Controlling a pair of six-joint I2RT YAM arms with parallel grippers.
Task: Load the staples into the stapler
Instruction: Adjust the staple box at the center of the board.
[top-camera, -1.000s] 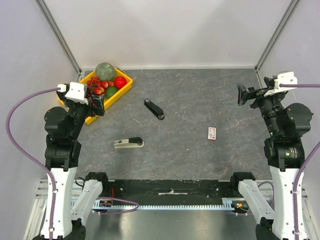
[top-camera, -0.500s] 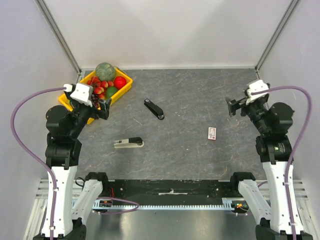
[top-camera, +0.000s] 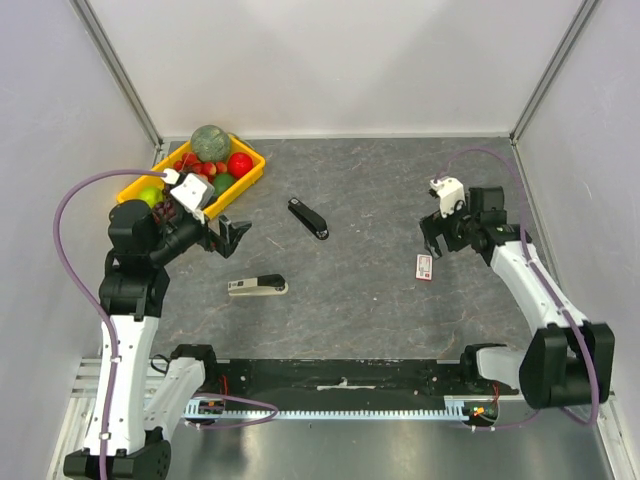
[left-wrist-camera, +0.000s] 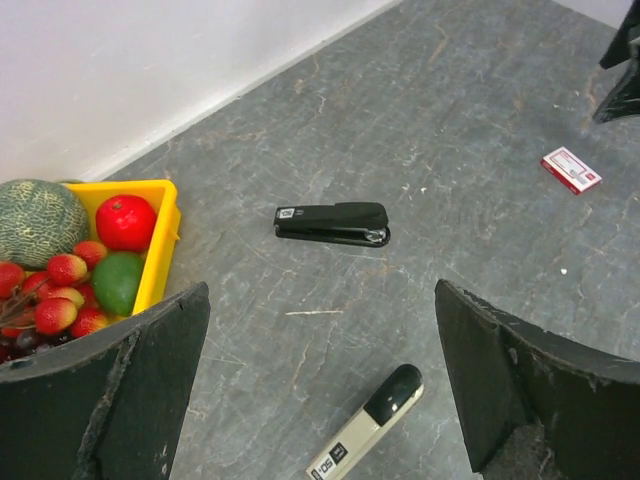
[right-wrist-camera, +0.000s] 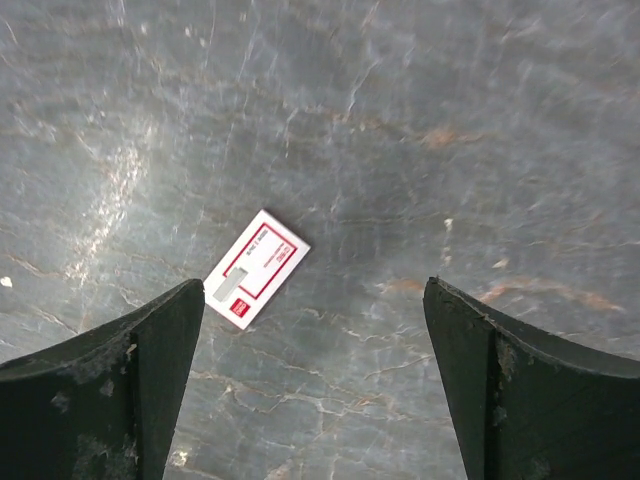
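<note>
While right wrist shows staples box (right-wrist-camera: 256, 268), left wrist adds black stapler (left-wrist-camera: 333, 223)

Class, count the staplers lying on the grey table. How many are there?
2. A black stapler lies centrally; a grey-and-black stapler lies closer to the near edge, left of it. None appears hidden.

Grey table (top-camera: 380, 200), yellow fruit bin (top-camera: 245, 183) far-left, black stapler (top-camera: 308, 219) mid-table, beige-and-black stapler (top-camera: 257, 287) nearer, white-and-red box (top-camera: 424, 266), probably staples, right.
</note>
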